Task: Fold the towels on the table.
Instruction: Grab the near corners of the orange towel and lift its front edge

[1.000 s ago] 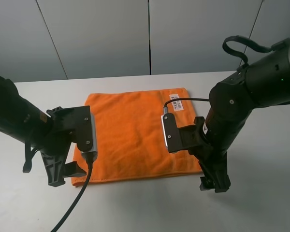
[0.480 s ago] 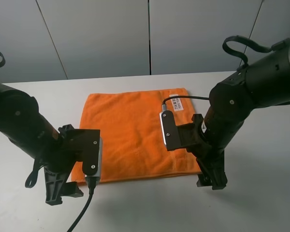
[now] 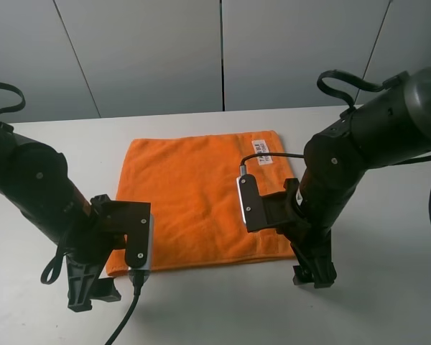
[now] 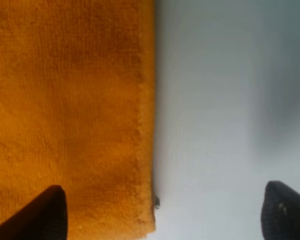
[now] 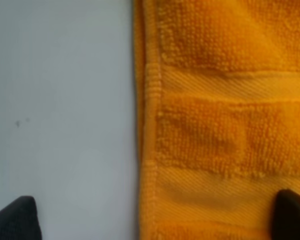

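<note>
two claws wide open at the towel's near corners

one orange towel (image 3: 201, 201) lies flat on the white table (image 3: 388, 309), roughly mid-table, doubled with one layer on another. its small white label (image 3: 263, 153) sits near the far right corner. grey wall panels (image 3: 223, 50) stand behind the table's far edge.

left gripper (image 3: 92, 291) is low at the towel's near left corner, pointed down at the tabletop. the left wrist cam shows it spread wide & holding nothing. one fingertip (image 4: 47, 212) is over the cloth, the other (image 4: 287, 210) is over bare table, and the hem & corner lie between them. can't tell whether the tips touch the surface. a black cable (image 3: 126, 320) hangs from that arm's wrist cam toward the table's front.

right gripper (image 3: 314, 275) is low at the near right corner, also pointed down. the right wrist cam shows the same setup: spread wide, nothing gripped. one fingertip (image 5: 15, 220) is over bare table and the other (image 5: 292, 215) is over the towel, w/ the side hem running between. a flat woven band (image 5: 230, 85) crosses the terry pile close to that hem. contact w/ the cloth can't be told here either.
</note>
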`<state>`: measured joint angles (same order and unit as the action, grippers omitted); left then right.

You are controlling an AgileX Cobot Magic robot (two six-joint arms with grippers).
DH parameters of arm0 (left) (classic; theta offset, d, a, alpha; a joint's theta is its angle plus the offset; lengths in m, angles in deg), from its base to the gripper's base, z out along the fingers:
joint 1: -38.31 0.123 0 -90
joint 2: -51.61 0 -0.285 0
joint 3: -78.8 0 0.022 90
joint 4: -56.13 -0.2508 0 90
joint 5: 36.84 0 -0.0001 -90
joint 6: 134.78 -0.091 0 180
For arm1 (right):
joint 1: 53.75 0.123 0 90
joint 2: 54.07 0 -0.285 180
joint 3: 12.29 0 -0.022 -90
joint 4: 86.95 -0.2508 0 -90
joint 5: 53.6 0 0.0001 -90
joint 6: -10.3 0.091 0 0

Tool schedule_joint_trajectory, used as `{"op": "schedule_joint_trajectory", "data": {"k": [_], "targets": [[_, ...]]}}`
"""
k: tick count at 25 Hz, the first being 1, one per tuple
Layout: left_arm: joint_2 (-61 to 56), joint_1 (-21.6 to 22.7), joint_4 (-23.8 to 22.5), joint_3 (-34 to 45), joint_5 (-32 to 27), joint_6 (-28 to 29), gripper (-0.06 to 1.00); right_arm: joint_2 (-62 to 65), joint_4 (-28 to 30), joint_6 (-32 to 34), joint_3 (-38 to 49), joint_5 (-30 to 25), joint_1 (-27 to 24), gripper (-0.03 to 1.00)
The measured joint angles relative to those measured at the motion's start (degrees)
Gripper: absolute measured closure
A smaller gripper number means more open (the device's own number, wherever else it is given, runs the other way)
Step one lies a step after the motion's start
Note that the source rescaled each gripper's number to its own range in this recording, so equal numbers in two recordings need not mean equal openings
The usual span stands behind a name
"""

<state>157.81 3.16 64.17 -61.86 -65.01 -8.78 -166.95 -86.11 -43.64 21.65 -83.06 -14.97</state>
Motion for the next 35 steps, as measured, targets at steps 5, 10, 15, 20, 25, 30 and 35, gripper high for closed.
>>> {"op": "schedule_joint_trajectory", "data": {"k": [5,10,15,20,25,30,35], "targets": [[1.9,0.0,0.0,0.0,1.0,0.0,-0.04,-0.3,0.0,-0.1,0.0,0.1,0.0,-0.03],[3.3,0.0,-0.4,0.0,1.5,0.0,-0.04,-0.3,0.0,-0.1,0.0,0.2,0.0,-0.03],[4.5,0.0,-0.6,0.0,2.5,0.0,0.03,-1.6,-0.1,-0.1,-0.3,0.4,0.0,-0.03],[4.6,0.0,-0.2,0.0,3.2,0.1,0.25,-3.1,-0.4,-0.3,-1.0,-0.6,0.0,-0.03],[4.6,0.0,1.1,0.0,3.2,0.2,0.27,-3.5,-0.4,-0.5,-1.2,-1.0,0.0,-0.03],[4.7,0.0,1.3,0.0,3.2,0.2,0.27,-3.5,-0.8,-0.5,-1.2,-1.0,0.0,-0.03],[4.7,0.0,1.3,0.0,4.4,0.2,0.53,-3.5,-1.2,-0.6,-1.2,-0.6,0.0,0.12]]}}
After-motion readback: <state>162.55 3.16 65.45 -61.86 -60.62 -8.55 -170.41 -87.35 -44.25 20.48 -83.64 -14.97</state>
